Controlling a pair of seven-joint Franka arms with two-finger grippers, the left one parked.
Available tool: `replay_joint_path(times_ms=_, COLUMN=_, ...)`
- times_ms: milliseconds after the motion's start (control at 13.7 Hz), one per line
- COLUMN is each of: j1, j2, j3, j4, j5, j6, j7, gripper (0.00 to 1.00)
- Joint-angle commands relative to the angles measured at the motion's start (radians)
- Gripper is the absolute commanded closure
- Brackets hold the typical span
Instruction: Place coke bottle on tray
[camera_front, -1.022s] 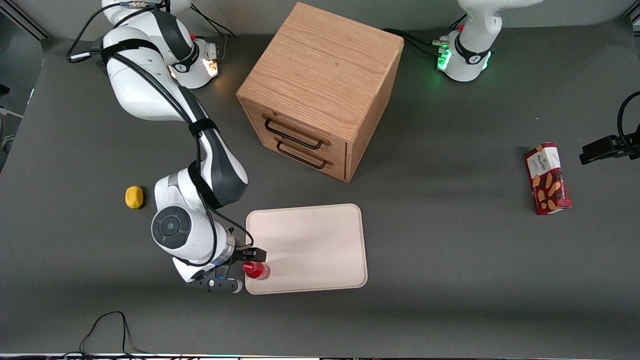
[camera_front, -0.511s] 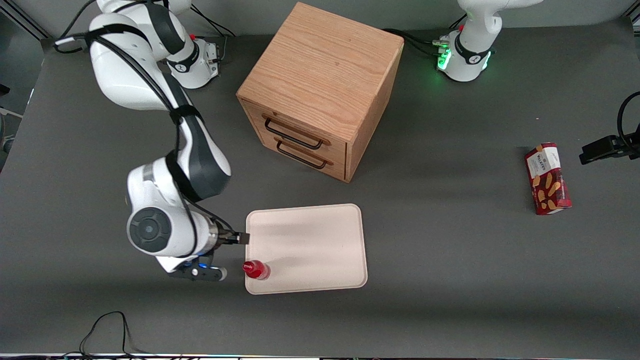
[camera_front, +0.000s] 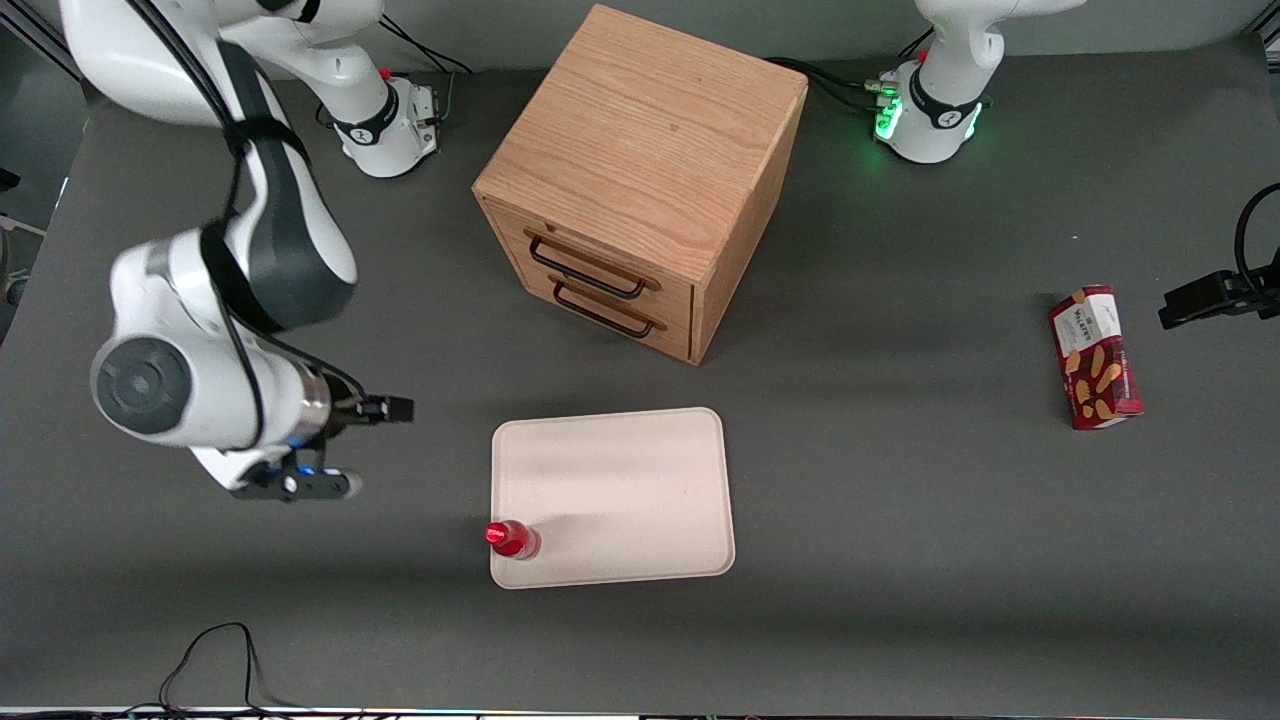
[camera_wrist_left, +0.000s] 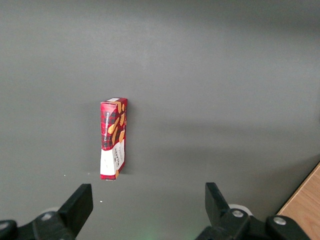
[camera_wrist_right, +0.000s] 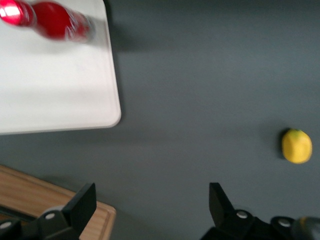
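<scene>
Robot lab, grey table (camera_front: 900, 520), mounted arms

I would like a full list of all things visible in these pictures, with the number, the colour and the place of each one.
coke bottle: 1, red, upright on the tray's corner nearest the front camera, toward the working arm's end.
tray: 1, cream-white, on the table, nearer the front camera than the cabinet.
cabinet: 1, wooden with two black-handled drawers, mid-table.
lemon: 1, yellow, on the table, seen only in the right wrist view.
biscuit box: 1, red, lying toward the parked arm's end of the table.
table: 1, dark grey.
grippers: 2, black fingers, open, empty, raised above the table and apart from the tray, one toward the working arm's end, one toward the parked arm's end.
</scene>
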Motion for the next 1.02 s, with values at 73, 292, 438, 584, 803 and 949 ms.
replay_joint_path(times_ms=73, j1=-0.001, j2=-0.332, j3=-0.085, j4=-0.377, j5=0.015, j6=0.073, j7=-0.148, gripper=0.00)
replay_joint_path(times_ms=292, j1=0.000, j2=-0.440, j3=-0.154, j4=-0.424, j5=0.015, j6=0.057, j7=-0.206, gripper=0.00)
replay_joint_path(times_ms=438, j1=0.000, j2=-0.466, j3=-0.174, j4=-0.418, j5=0.012, j6=0.042, j7=-0.214, gripper=0.00)
replay_joint_path(times_ms=584, j1=0.002, j2=-0.469, j3=-0.176, j4=-0.395, j5=0.010, j6=0.025, j7=-0.193, gripper=0.00)
replay_joint_path(times_ms=803, j1=-0.003, j2=-0.448, j3=-0.179, j4=-0.352, j5=0.012, j6=-0.010, j7=-0.192, gripper=0.00)
replay_joint_path(times_ms=949, j1=-0.006, j2=-0.443, j3=-0.176, j4=-0.347, j5=0.013, j6=-0.010, j7=-0.192, gripper=0.00)
